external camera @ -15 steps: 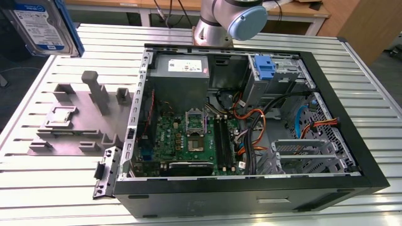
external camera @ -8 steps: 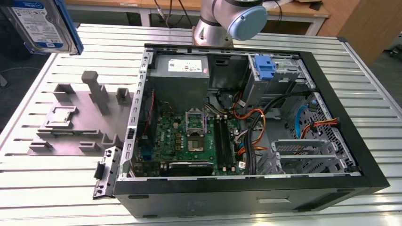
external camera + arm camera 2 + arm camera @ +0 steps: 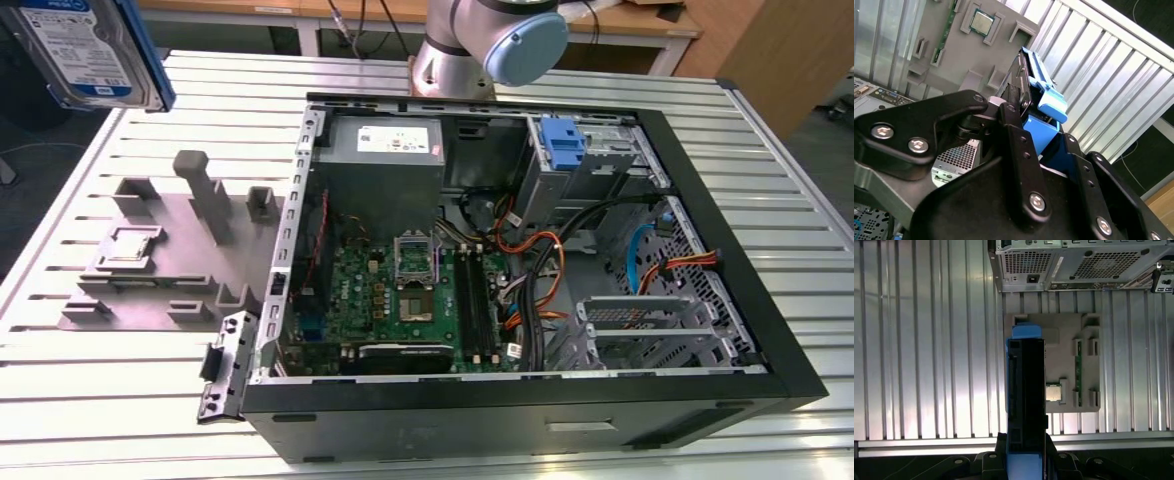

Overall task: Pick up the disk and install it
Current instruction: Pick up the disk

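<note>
Gripper [image 3: 1041, 132] is clamped on the disk [image 3: 1026, 385] at its blue-bracketed sides. Disk hangs clear above the slatted table [image 3: 929, 340].

Silver-grey arm [image 3: 451, 60] with pale blue joint cap [image 3: 529, 46]; black pincer [image 3: 1036, 122] linkages studded with silver screws [image 3: 1037, 201]

Edge-on, the disk [image 3: 1026, 390] seemingly overhangs grey tray [image 3: 1070, 342]

Disk [image 3: 83, 48], grey metal, white-and-blue label, blue plastic bracket along its edge, aloft, near upright, at the exterior view's upper left.
</note>
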Controlling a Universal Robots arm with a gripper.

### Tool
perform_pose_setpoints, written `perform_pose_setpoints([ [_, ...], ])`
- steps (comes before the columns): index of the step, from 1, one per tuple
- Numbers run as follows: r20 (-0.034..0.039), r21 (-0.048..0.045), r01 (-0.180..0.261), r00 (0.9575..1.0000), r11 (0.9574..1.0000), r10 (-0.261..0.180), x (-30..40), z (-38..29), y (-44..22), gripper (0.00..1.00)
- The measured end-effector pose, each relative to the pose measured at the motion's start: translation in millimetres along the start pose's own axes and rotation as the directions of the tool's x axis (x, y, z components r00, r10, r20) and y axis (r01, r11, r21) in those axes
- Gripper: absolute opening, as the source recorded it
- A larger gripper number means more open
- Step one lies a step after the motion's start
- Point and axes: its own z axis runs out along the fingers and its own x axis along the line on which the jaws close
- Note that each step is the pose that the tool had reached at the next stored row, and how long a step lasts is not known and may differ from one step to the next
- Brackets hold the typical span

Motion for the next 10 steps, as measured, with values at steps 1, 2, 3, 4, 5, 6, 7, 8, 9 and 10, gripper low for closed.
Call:
perform_pose_setpoints([
  [1, -0.0002, 0.0, 0.0, 1.0, 1.0, 0.0, 0.0, -0.7, 0.0, 0.37],
  [2, -0.0004, 0.0, 0.0, 1.0, 1.0, 0.0, 0.0, -1.5, 0.0, 0.37],
  [3, -0.0008, 0.0, 0.0, 1.0, 1.0, 0.0, 0.0, -2.4, 0.0, 0.37],
  [4, -0.0014, -0.0001, 0.0, 1.0, 1.0, 0.0, 0.0, -3.5, 0.0, 0.37],
  [5, -0.0019, 0.0001, 0.0, 1.0, 1.0, 0.0, 0.1, -4.4, 0.0, 0.37],
  [6, -0.0024, 0.0001, 0.0, 1.0, 1.0, 0.0, 0.1, -5.4, 0.0, 0.37],
  [7, -0.003, 0.0001, 0.0, 1.0, 1.0, 0.0, 0.1, -6.3, 0.0, 0.37],
  [8, -0.0038, 0.0002, 0.0, 1.0, 1.0, 0.0, 0.1, -7.6, 0.0, 0.37],
  [9, -0.0044, 0.0002, 0.0, 1.0, 1.0, 0.0, 0.1, -8.8, 0.0, 0.37],
  [10, -0.0047, 0.0003, 0.0, 1.0, 1.0, 0.0, 0.1, -10.0, 0.0, 0.37],
])
